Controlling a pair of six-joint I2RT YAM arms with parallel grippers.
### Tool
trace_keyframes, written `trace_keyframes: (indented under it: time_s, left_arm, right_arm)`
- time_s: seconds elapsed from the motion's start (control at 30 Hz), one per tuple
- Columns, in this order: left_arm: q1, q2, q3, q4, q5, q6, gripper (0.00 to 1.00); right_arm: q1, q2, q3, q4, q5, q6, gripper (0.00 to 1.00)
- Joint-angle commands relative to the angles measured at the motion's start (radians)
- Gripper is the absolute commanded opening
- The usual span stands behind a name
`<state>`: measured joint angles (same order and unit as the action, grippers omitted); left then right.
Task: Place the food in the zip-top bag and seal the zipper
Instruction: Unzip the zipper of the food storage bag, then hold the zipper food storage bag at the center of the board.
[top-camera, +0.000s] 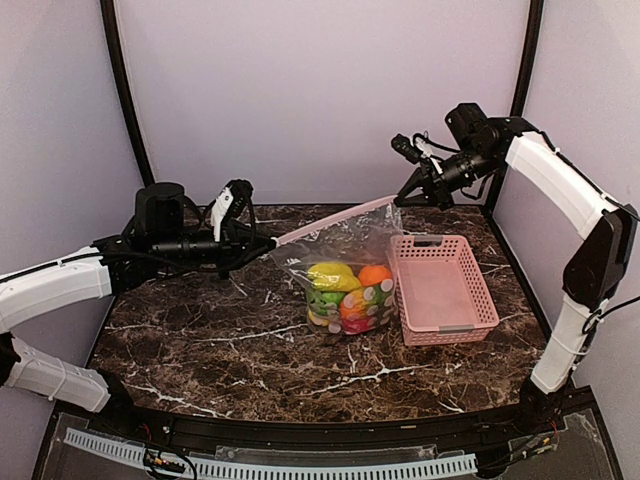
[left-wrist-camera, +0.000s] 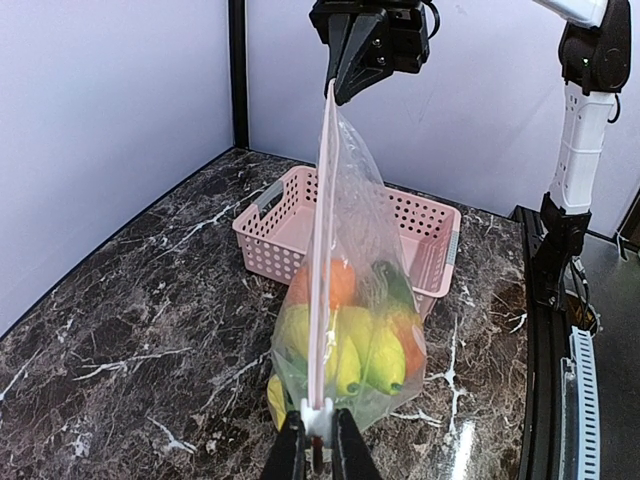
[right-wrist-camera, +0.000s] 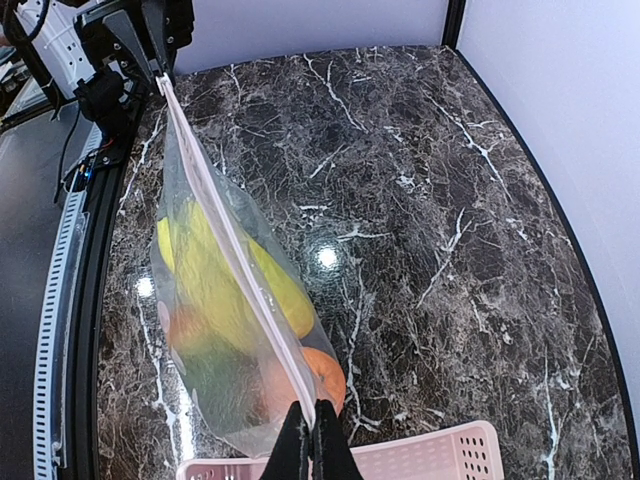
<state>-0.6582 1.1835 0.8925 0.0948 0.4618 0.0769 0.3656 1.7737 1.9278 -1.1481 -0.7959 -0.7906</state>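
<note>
The zipper (top-camera: 335, 220) runs taut between both jaws: left jaws clamp its slider end at nine o'clock, right jaws pinch the two-o'clock end. The zip-top bag (top-camera: 345, 245) (food (top-camera: 338, 277) inside) rests on the counter (top-camera: 200, 340).

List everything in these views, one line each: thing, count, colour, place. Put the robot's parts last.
Clear dotted zip-top plastic bag: one, see-through, hung between the two arms, left of the basket in the top view.
Pale pink zipper strip: one, whitish pink, stretched taut along the bag's top edge.
White slider tab: one, white, at the strip's left-arm end.
Glossy toy food pieces: several (exact count hidden), yellow, orange, green and red, inside the bag.
Pink slatted plastic basket: one, pink, on the table's right side.
Dark marble-patterned table: one, brown-black with white veins, under everything.
Left arm: one, white and black, jaws shut at the slider end.
Right arm: one, white and black, jaws shut on the strip's other end.
</note>
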Motion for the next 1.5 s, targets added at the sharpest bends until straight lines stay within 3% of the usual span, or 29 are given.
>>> trace_keyframes:
  time_s: [0.0,0.23,0.33,0.4,0.57,0.8,0.87,1.07,1.47]
  left_arm:
    - [0.017,-0.024,-0.022,-0.063,-0.026,-0.006,0.01]
    - [0.025,-0.047,-0.045,-0.065,-0.063,-0.002,0.03]
    - [0.027,-0.067,-0.079,-0.026,-0.079,-0.019,0.36]
    - [0.026,-0.079,-0.122,0.05,-0.071,-0.054,0.51]
    - [0.025,-0.051,-0.183,0.247,-0.013,-0.117,0.58]
    - [0.028,0.06,-0.166,0.429,0.011,-0.158,0.55]
    - [0.027,0.098,-0.146,0.447,0.04,-0.164,0.49]
    - [0.027,0.165,-0.103,0.484,0.078,-0.168,0.17]
    - [0.027,0.193,-0.087,0.55,0.051,-0.146,0.01]
  right_arm:
    - [-0.037,-0.038,-0.007,0.024,0.041,0.008,0.0]
    - [-0.036,-0.038,-0.006,0.024,0.033,0.005,0.0]
    - [-0.036,-0.042,-0.011,0.019,0.015,-0.006,0.0]
    - [-0.036,-0.044,-0.016,0.018,0.004,-0.01,0.0]
    - [-0.036,-0.041,-0.009,0.018,-0.008,-0.009,0.0]
    - [-0.034,-0.045,-0.013,0.015,-0.033,-0.02,0.0]
    - [-0.034,-0.048,-0.016,0.013,-0.035,-0.023,0.0]
    - [-0.033,-0.054,-0.035,0.013,-0.034,-0.029,0.0]
    - [-0.032,-0.035,-0.027,0.061,-0.004,0.001,0.0]
